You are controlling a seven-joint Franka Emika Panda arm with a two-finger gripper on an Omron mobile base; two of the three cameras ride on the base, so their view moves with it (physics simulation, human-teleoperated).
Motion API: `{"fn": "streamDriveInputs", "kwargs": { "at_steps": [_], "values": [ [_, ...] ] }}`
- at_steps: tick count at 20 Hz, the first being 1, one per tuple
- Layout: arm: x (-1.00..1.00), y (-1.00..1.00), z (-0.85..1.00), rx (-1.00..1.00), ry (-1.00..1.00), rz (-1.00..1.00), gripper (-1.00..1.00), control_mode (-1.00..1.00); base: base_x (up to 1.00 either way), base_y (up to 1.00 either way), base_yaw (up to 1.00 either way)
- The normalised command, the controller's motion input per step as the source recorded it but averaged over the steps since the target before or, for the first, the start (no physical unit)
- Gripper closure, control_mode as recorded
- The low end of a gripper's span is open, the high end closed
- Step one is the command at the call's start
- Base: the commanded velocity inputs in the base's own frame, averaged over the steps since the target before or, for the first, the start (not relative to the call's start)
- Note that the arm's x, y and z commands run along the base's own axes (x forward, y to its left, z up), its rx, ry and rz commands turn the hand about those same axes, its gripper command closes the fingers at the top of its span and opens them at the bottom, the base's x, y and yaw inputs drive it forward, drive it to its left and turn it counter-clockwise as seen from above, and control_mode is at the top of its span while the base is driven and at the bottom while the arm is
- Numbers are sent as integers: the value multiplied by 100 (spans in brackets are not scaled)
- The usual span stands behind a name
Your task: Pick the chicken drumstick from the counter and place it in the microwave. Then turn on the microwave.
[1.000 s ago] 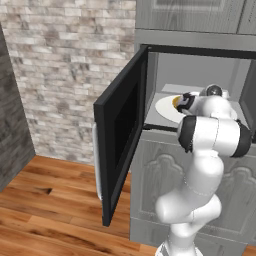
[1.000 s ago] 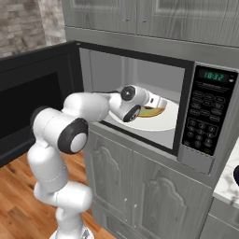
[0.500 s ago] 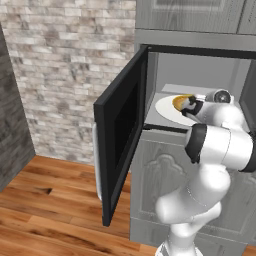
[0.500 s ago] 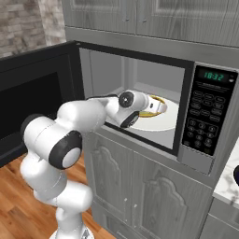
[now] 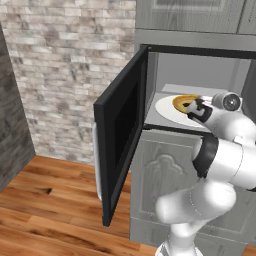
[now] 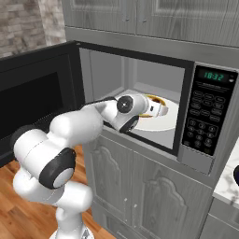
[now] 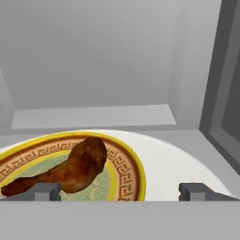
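We see the reddish-brown glossy chicken drumstick (image 7: pixel 65 169) lying in the yellow-rimmed patterned bowl (image 7: pixel 124 165) on the white round turntable (image 7: pixel 173 164) inside the grey-framed microwave (image 6: pixel 205 116). Our end effector (image 7: pixel 119 191) is released, fingers wide, drumstick just ahead, toward its left fingertip.

Microwave (image 6: pixel 196 154) door (image 5: pixel 120 150) swung wide; the bowl (image 7: pixel 126 168) occupies the turntable (image 7: pixel 173 164), free room above

A home kitchen: a large grey-framed built-in microwave (image 6: pixel 154 112) with a keypad and green digital display sits among grey panelled wooden cabinet fronts (image 6: pixel 154 196), over a warm brown wooden plank floor (image 5: pixel 45 210), beside a pale brick wall (image 5: pixel 70 65).
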Motion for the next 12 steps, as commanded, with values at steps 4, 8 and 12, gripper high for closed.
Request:
{"fn": "streamDriveInputs", "kwargs": {
  "at_steps": [4, 8, 12],
  "values": [
    [-35, 10, 27, 0, -3, 0, -100, -100, 0, 0, 0],
    [-40, 16, 23, 0, -4, 0, -100, -100, 0, 0, 0],
    [-40, 25, 18, 0, -3, 0, -100, -100, 0, 0, 0]
  ]
}}
